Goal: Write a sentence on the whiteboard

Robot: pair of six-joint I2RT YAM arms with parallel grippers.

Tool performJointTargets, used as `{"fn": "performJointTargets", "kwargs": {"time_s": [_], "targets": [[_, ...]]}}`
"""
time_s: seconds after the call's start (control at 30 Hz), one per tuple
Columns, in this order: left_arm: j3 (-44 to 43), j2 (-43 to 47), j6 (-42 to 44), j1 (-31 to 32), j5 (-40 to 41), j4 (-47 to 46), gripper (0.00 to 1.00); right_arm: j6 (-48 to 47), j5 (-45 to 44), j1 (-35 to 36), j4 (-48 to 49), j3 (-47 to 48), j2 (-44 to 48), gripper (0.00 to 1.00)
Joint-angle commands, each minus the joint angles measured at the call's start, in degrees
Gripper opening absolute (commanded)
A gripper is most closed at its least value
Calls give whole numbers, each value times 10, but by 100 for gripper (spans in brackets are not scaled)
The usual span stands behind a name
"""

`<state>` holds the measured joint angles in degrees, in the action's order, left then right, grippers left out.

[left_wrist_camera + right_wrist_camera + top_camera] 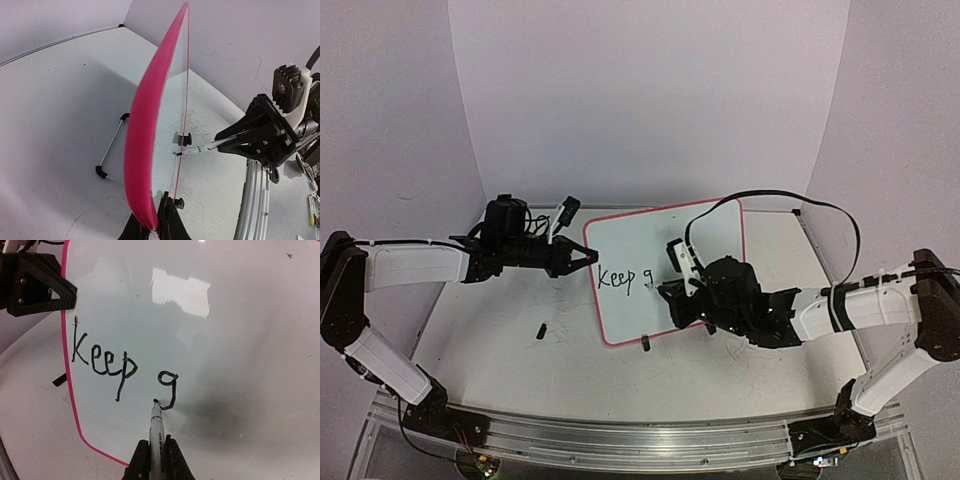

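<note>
The whiteboard (710, 240), white with a thin pink-red border, stands tilted up at the table's middle. The sentence (625, 277) reads "Keep g" in black, and it shows larger in the right wrist view (120, 365). My left gripper (588, 257) is shut on the board's left edge, seen as a thick pink rim (142, 150) between its fingers (172, 225). My right gripper (157, 462) is shut on a white marker (156, 430), whose black tip touches the board at the tail of the "g". The marker also shows in the left wrist view (200, 148).
A black clip foot (646, 343) sits at the board's near edge. A small black piece (540, 329) lies on the table left of the board. A thin rod with black ends (112, 147) lies behind the board. The metal rail (640, 435) runs along the near edge.
</note>
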<state>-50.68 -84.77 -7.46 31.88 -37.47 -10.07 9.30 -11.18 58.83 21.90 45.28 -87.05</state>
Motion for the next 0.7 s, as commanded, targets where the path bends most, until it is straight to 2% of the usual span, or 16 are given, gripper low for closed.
{"fn": "performJointTargets", "kwargs": {"time_s": [0.0, 0.23, 0.67], "targets": [[-16, 1, 54, -4, 75, 13, 0, -1, -10, -2, 27, 26, 4, 0], [-11, 6, 55, -5, 80, 13, 0, -12, 42, -10, 48, -46, 98, 0], [-12, 10, 54, -5, 83, 13, 0, -35, 22, -22, 53, -43, 91, 0]]}}
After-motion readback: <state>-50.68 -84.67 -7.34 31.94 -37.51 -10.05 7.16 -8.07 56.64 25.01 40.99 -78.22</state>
